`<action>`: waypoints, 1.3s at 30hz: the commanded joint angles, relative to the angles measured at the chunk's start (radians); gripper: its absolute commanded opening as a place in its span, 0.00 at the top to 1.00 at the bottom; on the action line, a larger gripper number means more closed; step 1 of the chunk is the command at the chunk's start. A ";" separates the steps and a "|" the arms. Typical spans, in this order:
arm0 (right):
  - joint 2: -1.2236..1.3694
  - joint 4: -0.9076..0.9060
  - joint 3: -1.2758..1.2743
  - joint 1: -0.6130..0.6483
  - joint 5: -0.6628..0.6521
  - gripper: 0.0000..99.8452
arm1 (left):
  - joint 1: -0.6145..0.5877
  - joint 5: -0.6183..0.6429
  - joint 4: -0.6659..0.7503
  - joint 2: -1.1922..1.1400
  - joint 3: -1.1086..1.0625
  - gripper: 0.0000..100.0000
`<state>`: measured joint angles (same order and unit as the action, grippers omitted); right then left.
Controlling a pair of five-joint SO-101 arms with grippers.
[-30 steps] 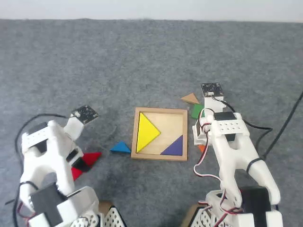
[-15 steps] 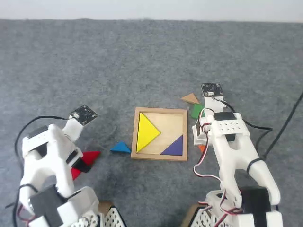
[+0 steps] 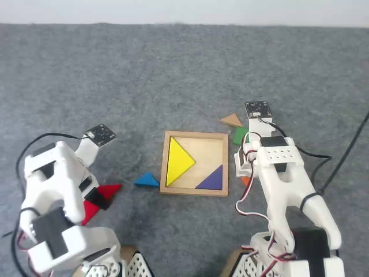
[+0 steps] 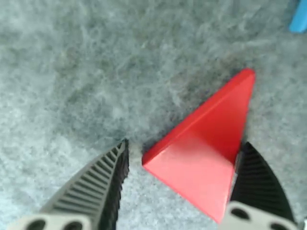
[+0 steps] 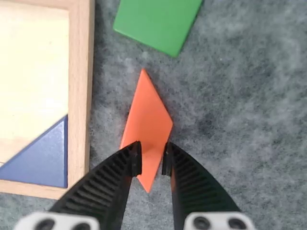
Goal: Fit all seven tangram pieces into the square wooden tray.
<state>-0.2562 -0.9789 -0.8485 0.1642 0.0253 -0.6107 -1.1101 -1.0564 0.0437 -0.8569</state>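
left wrist view: left fingers (image 4: 108, 179) spread wide, straddling red triangle (image 4: 201, 143) on grey desk (image 4: 96, 57) | right wrist view: right fingers (image 5: 112, 179) barely parted above orange parallelogram (image 5: 148, 120), just beside square wooden tray (image 5: 82, 72) | high view: tray holds yellow triangle (image 3: 177, 160), purple triangle (image 3: 212, 179)

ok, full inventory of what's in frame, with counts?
carpet: 1, grey, under everything.
wooden tray: 1, light wood, centre.
yellow triangle: 1, yellow, in tray, left part.
purple triangle: 1, purple, in tray, near-right corner.
blue triangle: 1, blue, on carpet left of tray.
red triangle: 1, red, between left gripper's jaws.
tan triangle: 1, tan, beyond tray's far-right corner.
green piece: 1, green, right of tray.
orange parallelogram: 1, orange, flat under right gripper.
left gripper: 1, open.
right gripper: 1, jaws slightly apart.
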 commanded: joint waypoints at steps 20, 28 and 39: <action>-0.054 0.007 0.008 -0.008 0.003 0.90 | 0.011 -0.031 -0.035 -0.035 0.001 0.77; -0.054 0.007 0.008 -0.008 0.003 0.90 | 0.000 -0.031 -0.035 -0.035 0.001 0.77; -0.054 0.005 0.008 -0.008 0.003 0.90 | -0.002 -0.032 -0.046 -0.035 0.005 0.86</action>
<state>-0.2562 -0.9789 -0.8485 0.1642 0.0253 -0.6107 -1.1316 -1.0932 0.0453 -0.8477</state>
